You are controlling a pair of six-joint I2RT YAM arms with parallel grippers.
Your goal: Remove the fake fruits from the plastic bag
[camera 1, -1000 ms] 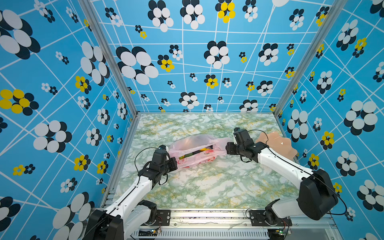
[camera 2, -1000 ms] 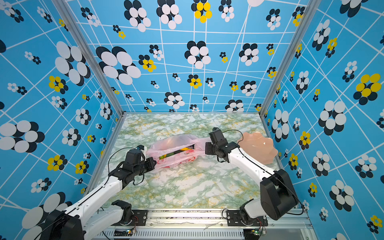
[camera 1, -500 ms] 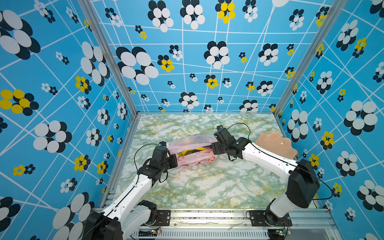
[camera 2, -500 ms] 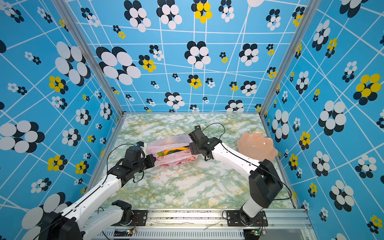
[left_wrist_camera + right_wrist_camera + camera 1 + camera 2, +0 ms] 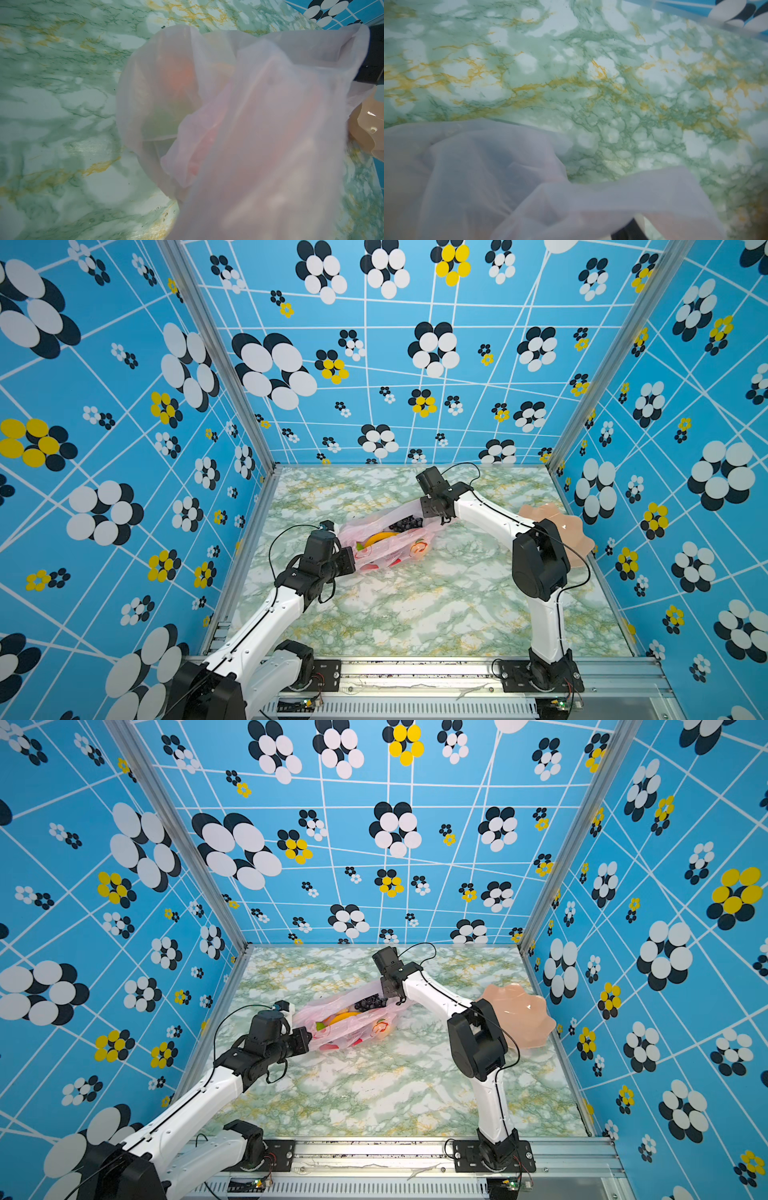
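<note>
A: How far along is the work, in your judgement?

B: Only at the beginning, I think. No fruit lies on the table (image 5: 415,614). All the fake fruits (image 5: 351,1016) that I can see are inside the plastic bag (image 5: 386,554), which lies a little toward 10 o'clock from the table's middle.

A: What shows inside?

B: Through the open mouth I see a banana (image 5: 380,537) in the middle and a grape bunch (image 5: 405,524) toward the 1 o'clock end (the rest is only blurred colour behind the film).

A: And the grippers?

B: The left gripper (image 5: 348,562) is clenched on the bag's edge at its 8 o'clock end. The right gripper (image 5: 434,514) is at the 1 o'clock end, with film lying in front of its camera, but I cannot tell whether its jaws pinch the film.

A: So what is left?

B: Everything. Each fruit must come out, maybe into the peach bowl (image 5: 577,531) at 3 o'clock, though that is only my guess
</note>
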